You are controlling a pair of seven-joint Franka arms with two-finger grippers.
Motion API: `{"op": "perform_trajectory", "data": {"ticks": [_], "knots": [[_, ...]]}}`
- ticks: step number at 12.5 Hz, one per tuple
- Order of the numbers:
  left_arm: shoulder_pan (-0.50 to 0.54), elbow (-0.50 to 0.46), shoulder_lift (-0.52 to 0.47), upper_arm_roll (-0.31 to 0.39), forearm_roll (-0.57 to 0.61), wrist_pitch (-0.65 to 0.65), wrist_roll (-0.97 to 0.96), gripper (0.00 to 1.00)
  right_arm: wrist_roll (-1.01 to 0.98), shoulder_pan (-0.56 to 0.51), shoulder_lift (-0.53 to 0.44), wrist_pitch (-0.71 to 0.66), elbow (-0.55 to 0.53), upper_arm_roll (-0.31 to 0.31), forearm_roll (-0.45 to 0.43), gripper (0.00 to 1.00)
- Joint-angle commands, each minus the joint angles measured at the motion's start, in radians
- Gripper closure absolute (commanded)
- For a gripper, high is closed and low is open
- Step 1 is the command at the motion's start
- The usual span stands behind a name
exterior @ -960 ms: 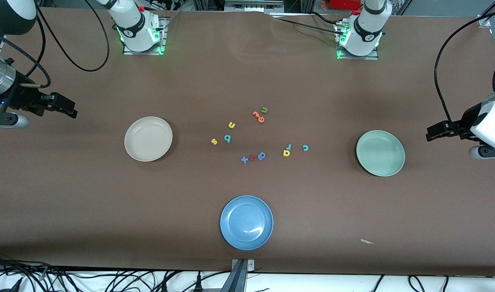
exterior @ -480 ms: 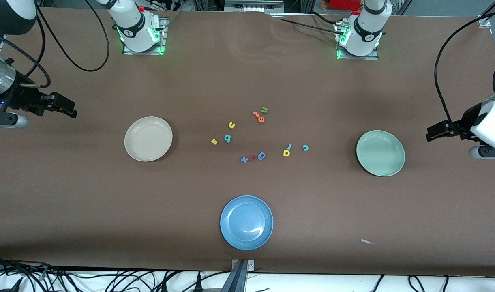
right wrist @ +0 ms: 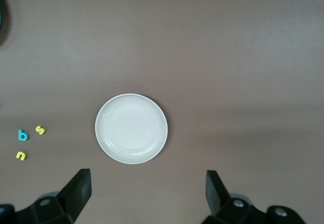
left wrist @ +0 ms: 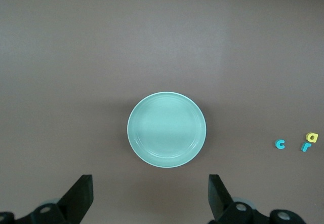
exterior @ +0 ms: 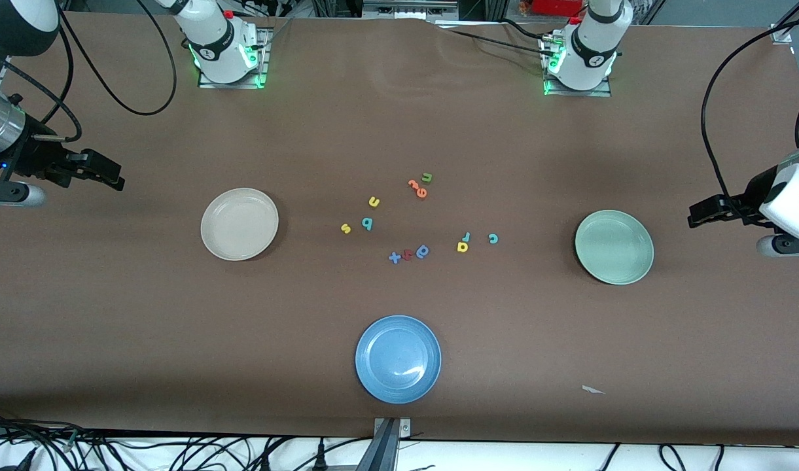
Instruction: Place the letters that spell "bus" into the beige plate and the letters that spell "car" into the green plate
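Progress: none | beige plate (exterior: 239, 224), green plate (exterior: 614, 246) bare | bus letters (exterior: 366, 224), car letters (exterior: 465, 241) on counter (exterior: 399, 118) between plates, blue plate's (exterior: 398, 358) 12 o'clock | left gripper (left wrist: 150, 196), right gripper (right wrist: 147, 193) wide, holding nothing, at counter ends.

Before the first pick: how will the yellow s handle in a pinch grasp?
The yellow s looks tiny, flat and foam-like, so probably very light and a bit squashy. Lying flat on the table, it should slide rather than roll. Its thin curves may twist between the fingers.
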Motion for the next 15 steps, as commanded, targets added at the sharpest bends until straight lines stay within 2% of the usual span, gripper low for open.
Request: {"op": "perform_trajectory", "data": {"ticks": [1,15], "knots": [[-0.001,-0.004,-0.007,0.007,-0.032,-0.001,0.028,0.00,-0.008,-0.002,-0.010,0.006,-0.013,0.000,-0.014,0.00],[-0.001,0.032,0.010,0.007,-0.032,-0.001,0.015,0.00,-0.008,-0.002,-0.010,0.006,-0.013,0.002,-0.014,0.00]]}}
